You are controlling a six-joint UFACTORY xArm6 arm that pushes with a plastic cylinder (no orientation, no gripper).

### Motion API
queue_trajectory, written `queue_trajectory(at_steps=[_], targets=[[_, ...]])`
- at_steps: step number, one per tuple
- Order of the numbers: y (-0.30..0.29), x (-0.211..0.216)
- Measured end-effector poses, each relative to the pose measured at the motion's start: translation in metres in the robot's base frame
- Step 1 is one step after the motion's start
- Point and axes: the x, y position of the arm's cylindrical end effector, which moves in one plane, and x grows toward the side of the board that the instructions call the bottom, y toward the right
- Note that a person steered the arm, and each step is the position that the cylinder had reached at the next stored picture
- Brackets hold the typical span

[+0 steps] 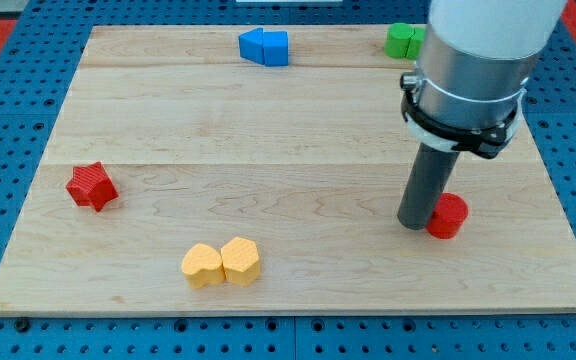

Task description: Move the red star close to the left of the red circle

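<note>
Progress: nothing is showing as done yet; the red star is sitting near the view's left edge of the board, well apart from the red circle at the view's right.
Remaining: judging from this, the whole push is lying ahead, across most of the board's width.
My tip: resting just beside the red circle on its left, seemingly touching it, and standing far from the star.
Hand state: no jaws on this rig, only the bare rod, so nothing is being clamped.
Other blocks: two yellow blocks are touching near the bottom; a blue block is at the top.
Hidden: the arm is covering part of a green block, so its shape is not reading.
Unclear: actual contact between rod and circle.
</note>
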Motion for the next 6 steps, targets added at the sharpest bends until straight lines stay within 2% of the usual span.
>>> queue_trajectory(at_steps=[1,2,3,4,5,6], targets=[[-0.003,-0.038],[0.032,-0.036],[0.029,-0.018],[-0.022,-0.047],[-0.103,-0.090],[-0.219,-0.103]])
